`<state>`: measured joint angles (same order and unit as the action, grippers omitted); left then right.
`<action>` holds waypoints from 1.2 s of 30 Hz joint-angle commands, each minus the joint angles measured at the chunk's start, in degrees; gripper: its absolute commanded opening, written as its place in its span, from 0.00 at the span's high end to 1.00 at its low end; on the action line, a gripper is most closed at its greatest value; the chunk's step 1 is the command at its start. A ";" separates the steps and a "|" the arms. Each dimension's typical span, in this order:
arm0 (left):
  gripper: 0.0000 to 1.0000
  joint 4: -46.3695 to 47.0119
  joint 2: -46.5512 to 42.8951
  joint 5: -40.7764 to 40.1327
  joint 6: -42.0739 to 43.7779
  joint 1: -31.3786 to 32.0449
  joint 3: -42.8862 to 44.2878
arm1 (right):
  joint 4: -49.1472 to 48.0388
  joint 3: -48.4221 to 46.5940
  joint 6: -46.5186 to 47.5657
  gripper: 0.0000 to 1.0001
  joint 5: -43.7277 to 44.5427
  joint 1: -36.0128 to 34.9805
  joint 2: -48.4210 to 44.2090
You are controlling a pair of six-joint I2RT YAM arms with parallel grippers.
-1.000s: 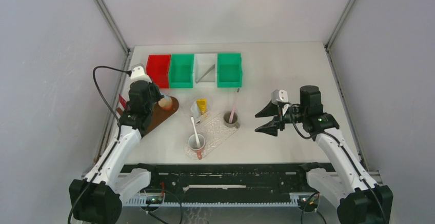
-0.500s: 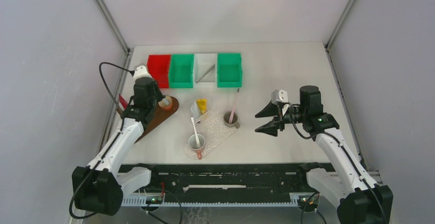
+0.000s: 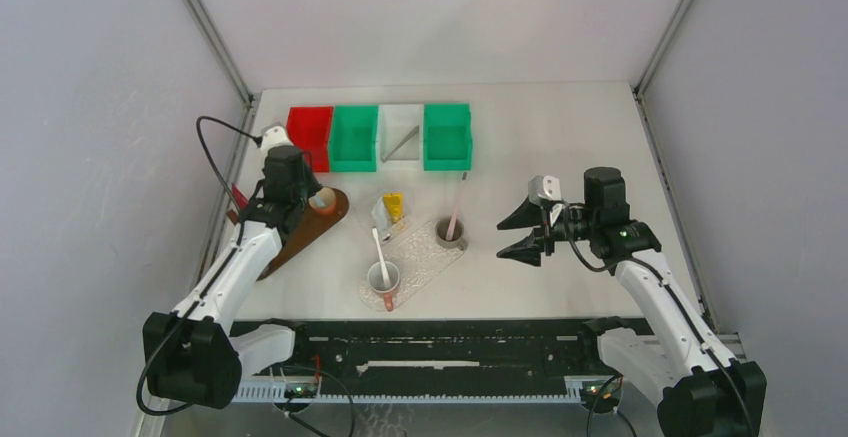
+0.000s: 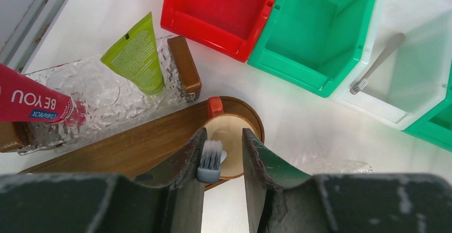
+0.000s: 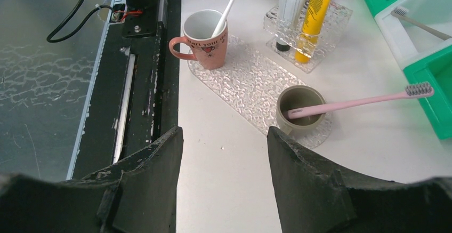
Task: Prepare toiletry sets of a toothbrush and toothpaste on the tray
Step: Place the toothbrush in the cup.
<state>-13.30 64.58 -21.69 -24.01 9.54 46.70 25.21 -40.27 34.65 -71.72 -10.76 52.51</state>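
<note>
**Brush head between parted jaws**

Left gripper, jaws slightly parted, flanks a pale toothbrush head in the tan cup on the wooden tray; handle hidden beneath; red tube at nine o'clock cut off by the frame; right gripper spread wide, empty.

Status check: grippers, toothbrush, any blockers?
Left gripper open over tan cup, toothbrush head between its fingers. Right gripper open, empty. Nothing in the way.

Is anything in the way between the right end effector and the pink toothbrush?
Nothing visible. Only table surface lies between the open right end effector and the pink toothbrush leaning in the grey cup.
</note>
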 commanded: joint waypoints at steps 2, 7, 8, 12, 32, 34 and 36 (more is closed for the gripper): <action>0.65 0.49 -0.24 -1.42 -0.76 -0.47 3.64 | 0.02 -1.58 1.04 0.33 0.09 -0.32 -0.48; 0.47 -0.05 -0.48 -1.87 -1.60 -0.44 3.43 | 0.10 -1.59 1.14 0.33 0.11 -0.32 -0.61; 0.42 -0.20 -0.53 -2.02 -1.73 -0.42 3.28 | 0.09 -1.57 1.16 0.33 0.15 -0.33 -0.57; 0.39 -0.24 -0.88 -2.04 -2.24 -0.46 2.69 | 0.10 -1.57 1.17 0.33 0.13 -0.37 -0.57; 0.00 -3.14 -8.10 -1.83 -4.28 -0.48 2.10 | 0.27 -1.59 1.36 0.33 0.14 -0.38 -0.61; 0.00 -3.74 -9.19 -1.35 -4.43 -0.49 2.24 | 0.28 -1.56 1.46 0.33 0.15 -0.32 -0.64; 0.00 -3.97 -10.61 -0.40 -4.65 -0.45 2.22 | 0.34 -1.58 1.51 0.33 0.14 -0.35 -0.58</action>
<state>-17.39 57.17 -22.92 -27.35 9.54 46.70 25.58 -40.27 34.87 -70.98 -10.92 52.51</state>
